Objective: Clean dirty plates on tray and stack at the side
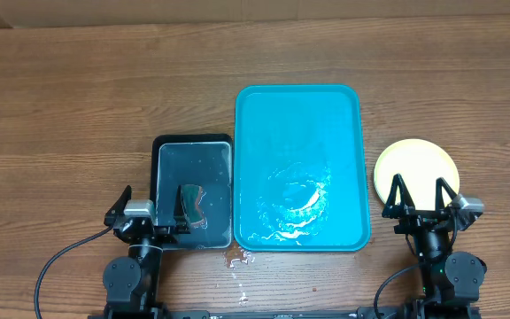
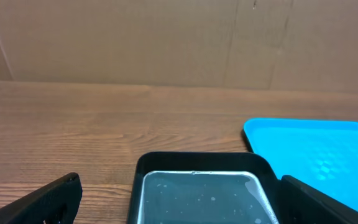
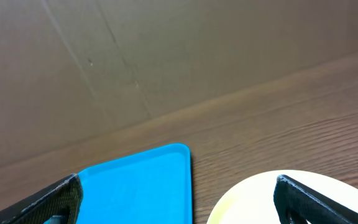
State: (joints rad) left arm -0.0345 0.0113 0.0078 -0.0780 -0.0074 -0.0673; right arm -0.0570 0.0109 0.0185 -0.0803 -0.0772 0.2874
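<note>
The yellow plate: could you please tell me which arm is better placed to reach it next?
Right. The right gripper, open, is at the near edge of the plate; the left gripper is at the black tray, beyond the blue tray.

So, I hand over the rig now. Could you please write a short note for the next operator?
Left claw: open, empty, at the near edge of the small black rectangular tray, which holds water.
Right claw: open, empty, at the near edge of the round yellow-green plastic plate.
Large turquoise plastic tray: wet, no plates on it.
The plate lies on the wooden table, right of that tray; I cannot tell whether others lie under it.
Left: check the stack; perhaps wipe the small puddle.
</note>
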